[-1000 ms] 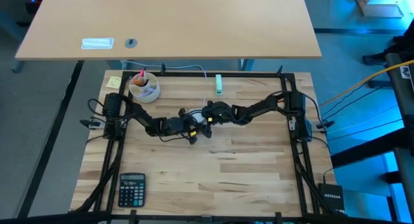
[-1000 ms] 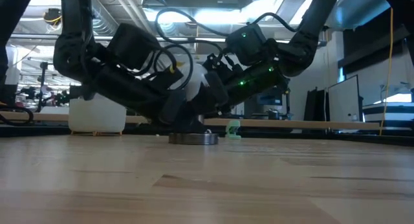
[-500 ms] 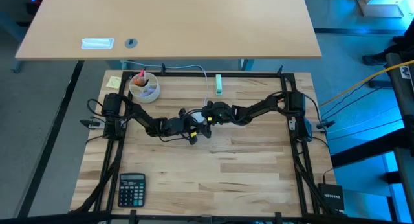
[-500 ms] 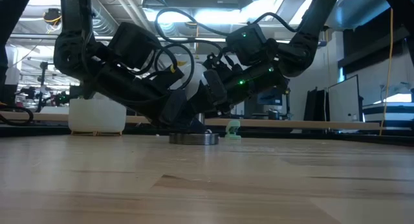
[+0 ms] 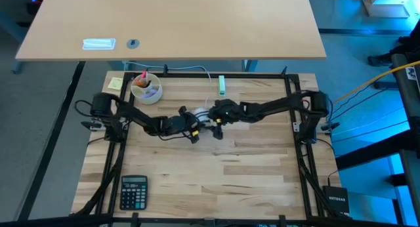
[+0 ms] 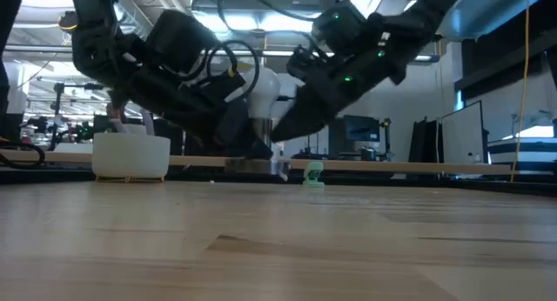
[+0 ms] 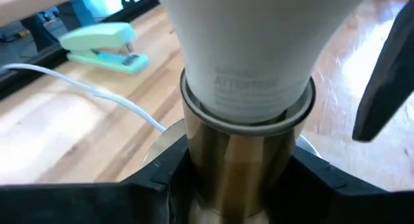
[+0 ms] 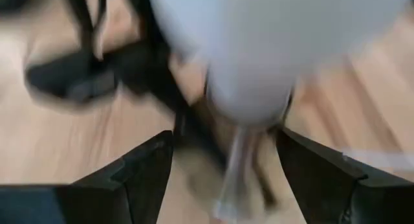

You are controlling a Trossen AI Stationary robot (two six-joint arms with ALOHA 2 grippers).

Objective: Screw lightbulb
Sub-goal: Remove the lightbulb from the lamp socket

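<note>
Two pincers at one bulb [image 6: 264,85], mid-bench [image 5: 249,168].
Bulb upright over socket [image 7: 162,143], near stapler [image 5: 222,85]; left pincer [image 5: 197,124] clenched on its metal base; right pincer [image 5: 217,117] spread around its glass.

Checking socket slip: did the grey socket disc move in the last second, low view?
Yes. The socket disc now sits level with the far table edge, above its earlier spot on the wood and left of the mint stapler, apparently raised with the lightbulb.
</note>
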